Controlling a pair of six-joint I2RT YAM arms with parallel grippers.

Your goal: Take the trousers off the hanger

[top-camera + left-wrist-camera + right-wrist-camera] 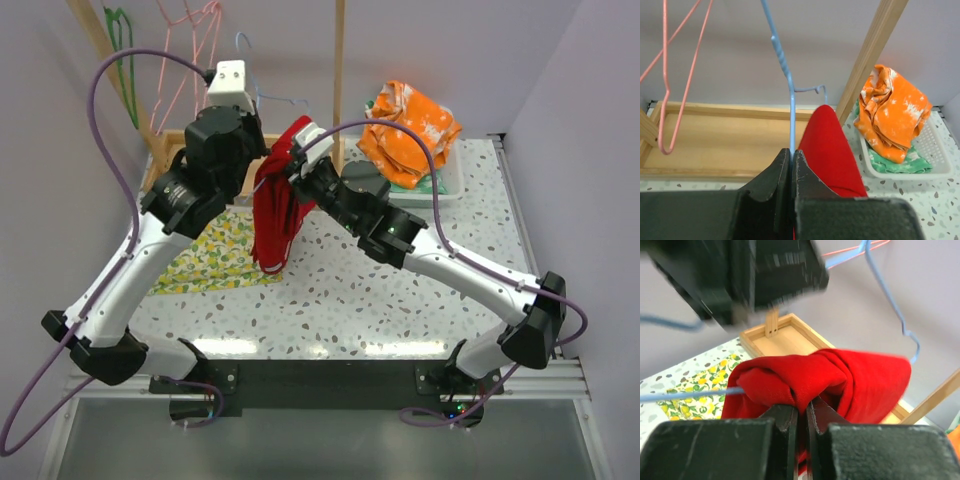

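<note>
We see matt, soft red cloth trousers point(860, 380) in the right gripper point(802, 412), a smooth blue wire hanger point(792, 120) in the left gripper point(791, 153), and a pale wooden tray point(715, 135) beyond it.

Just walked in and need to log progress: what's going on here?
The jaws of the left arm are shut on the thin blue wire hanger, while those of the right arm pinch the plain red cloth trousers draped over it. The red pair is not yet off. The orange patterned trousers and the green patterned trousers already lie in the white plastic basket.
</note>
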